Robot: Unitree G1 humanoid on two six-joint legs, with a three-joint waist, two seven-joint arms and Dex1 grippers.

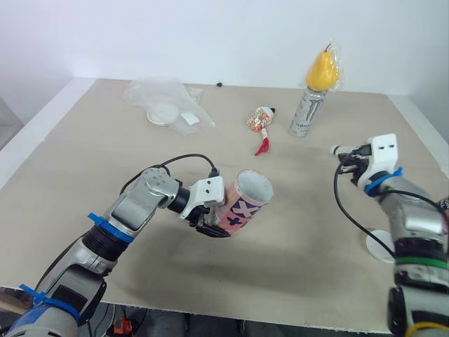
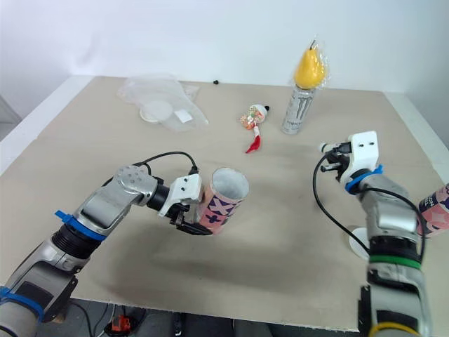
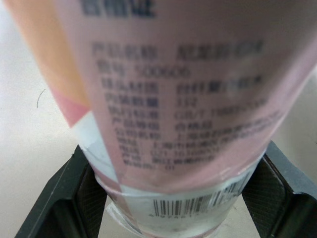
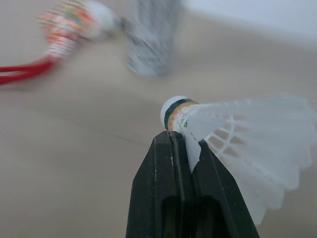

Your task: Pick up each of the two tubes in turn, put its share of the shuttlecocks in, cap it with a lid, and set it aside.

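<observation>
Table (image 1: 302, 239): beige surface beneath our two arms.
Tube (image 1: 247, 200): tilted, open mouth upward, near the table's middle.
Left gripper (image 1: 214, 228): we clamp the tube's lower end.
Right gripper (image 4: 181, 141): pinched together on the shuttlecock's skirt.
Shuttlecock (image 4: 237, 144): we hold it well apart from the tube.

The left gripper (image 1: 212, 226) squeezes the tilted pink tube (image 1: 247, 200) near its bottom end, and the right gripper (image 4: 184, 141), held up well to the tube's right, pinches a white shuttlecock (image 4: 247, 144).
</observation>
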